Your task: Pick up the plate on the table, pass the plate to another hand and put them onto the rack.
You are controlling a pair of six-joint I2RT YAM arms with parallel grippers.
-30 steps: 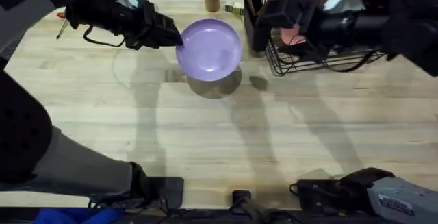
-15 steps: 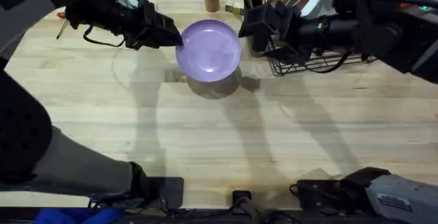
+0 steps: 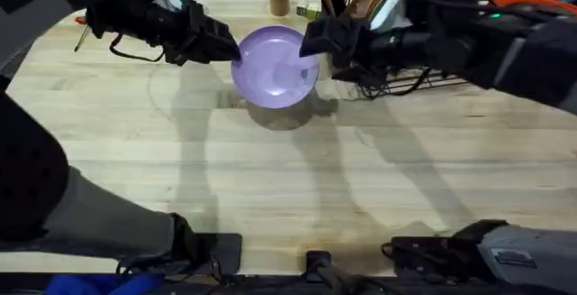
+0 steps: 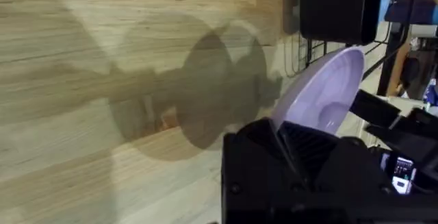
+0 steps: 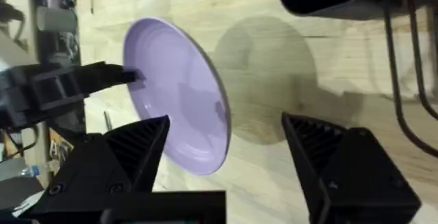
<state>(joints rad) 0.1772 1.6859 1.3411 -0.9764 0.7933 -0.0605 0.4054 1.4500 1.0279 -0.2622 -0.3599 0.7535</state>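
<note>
Lavender plate (image 3: 275, 66) pinched by left gripper (image 3: 233, 48)

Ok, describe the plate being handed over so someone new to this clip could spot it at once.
Start at the black wire rack at the table's far right. Just left of it, the plate hangs above the wood, clamped at its left rim by the left gripper, with the open right gripper at its other edge. It is round, glossy and lavender.
</note>
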